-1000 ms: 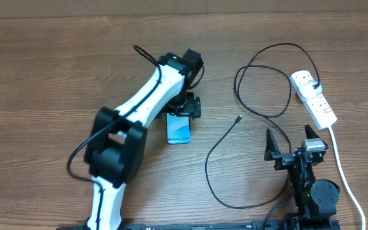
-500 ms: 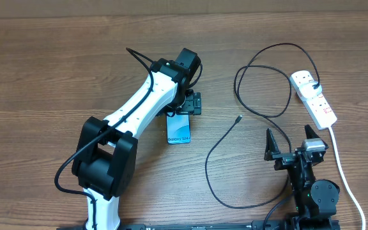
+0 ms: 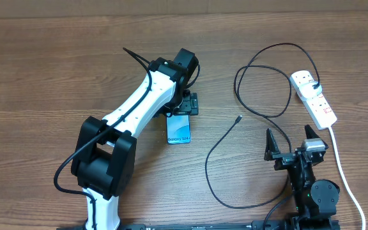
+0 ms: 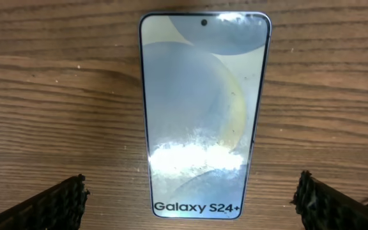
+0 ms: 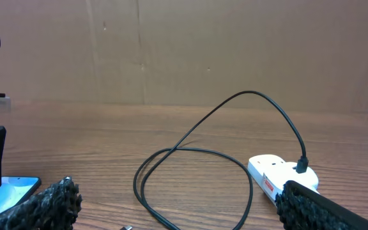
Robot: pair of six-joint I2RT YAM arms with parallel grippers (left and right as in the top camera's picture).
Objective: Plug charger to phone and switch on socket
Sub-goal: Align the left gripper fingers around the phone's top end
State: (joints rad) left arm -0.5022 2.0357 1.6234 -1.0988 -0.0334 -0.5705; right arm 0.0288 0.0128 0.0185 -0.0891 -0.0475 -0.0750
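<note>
Centrally, the phone (image 3: 178, 130) lay flat and face-up on the table (image 3: 56, 76), its lit screen showing "Galaxy S24+" at the end nearer the robot. The left gripper (image 3: 184, 107) hung over the phone's far end with its jaws spread fully and nothing held. In the left wrist view its fingertips (image 4: 59, 204) stood wide to either side, clear of the phone's long edges. This stance probably prepared the arm to clamp or steady the handset so it would not slide when the cable was pushed in. How high the gripper stood above the phone could not be told.

To the right, apart from the phone, the charger (image 3: 235, 160) trailed in loose loops, its small connector (image 3: 237, 119) lying free on the wood. Its black plug (image 3: 316, 87) appeared already seated in the socket (image 3: 314, 97) at the far right, so plugging in the phone end and flipping the switch seemingly remained. Whether the red switches were on could not be read.

The right gripper (image 3: 289, 132) rested near the robot's base, just beside the cable's near loop. It was likewise fully open and empty, and faced the socket, well placed to fetch the connector. A thick white cord (image 3: 344, 172) ran from the socket toward the table's near edge.
</note>
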